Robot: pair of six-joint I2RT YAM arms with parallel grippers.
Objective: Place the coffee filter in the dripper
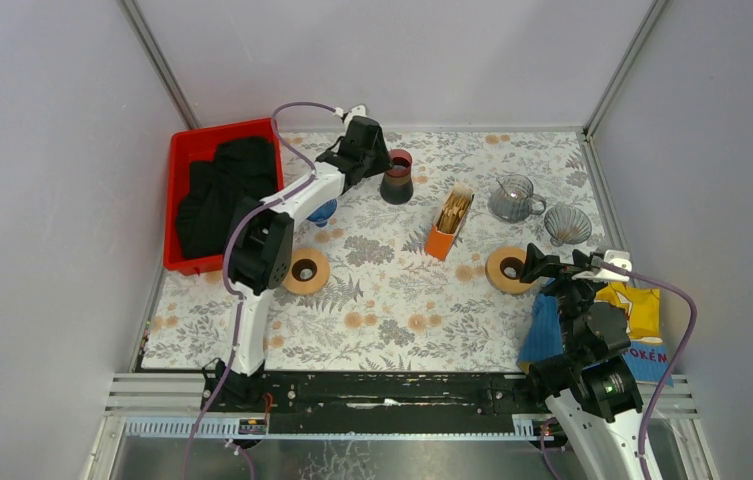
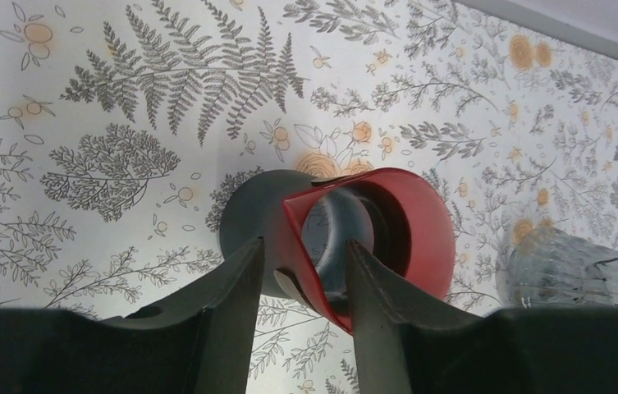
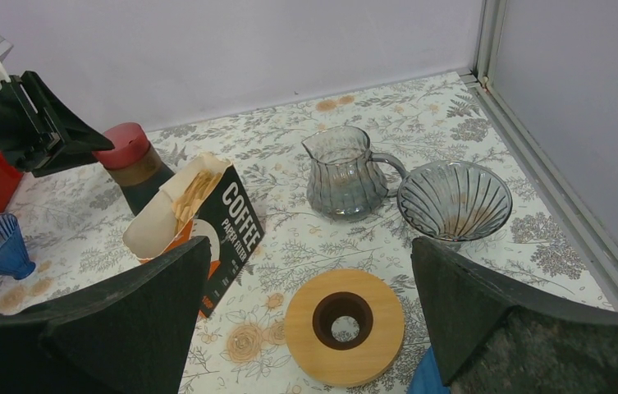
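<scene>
Now, your left fingers [image 2: 231, 304] are at the back of the flowered worktop [image 1: 392, 300], at the dark grey cup with the red flared rim [image 2: 420, 222]. They stand partly apart, one outside the near wall of the rim and one inside it. I see a small gap on each side, so they grip nothing yet. I judge this position is chosen because the thin wall is easier to pinch than the whole round body.

The brown paper coffee filters [image 3: 186, 197] are untouched. They stand in the open top of the orange and black carton [image 1: 449, 222] in the middle of the worktop, apart from this cup.

Your right fingers [image 3: 125, 320] are spread wide and empty, near the round wooden ring with a hole [image 3: 344, 324]. The ribbed clear glass dripper [image 3: 453, 197] stands just behind it. Whether the red-rimmed cup is the dripper you mean, I cannot tell.
</scene>
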